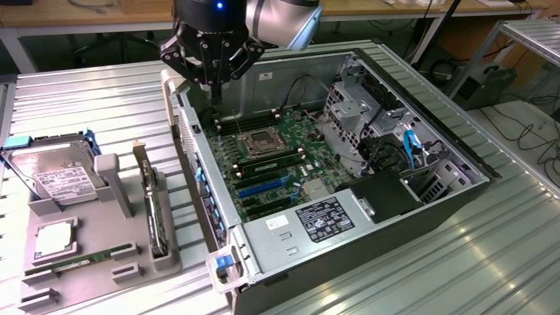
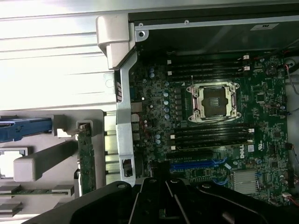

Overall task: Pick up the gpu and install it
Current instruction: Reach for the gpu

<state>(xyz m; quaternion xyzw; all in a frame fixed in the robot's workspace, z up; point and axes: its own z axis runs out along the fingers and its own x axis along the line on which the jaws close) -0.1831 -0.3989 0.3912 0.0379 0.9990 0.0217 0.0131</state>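
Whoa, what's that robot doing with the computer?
A robot arm hangs over an open computer case, with its gripper shut and holding nothing, above the motherboard. The gpu stands on edge in the gray holder at the exterior view's left, next to a hard drive. Nobody has picked it up yet.
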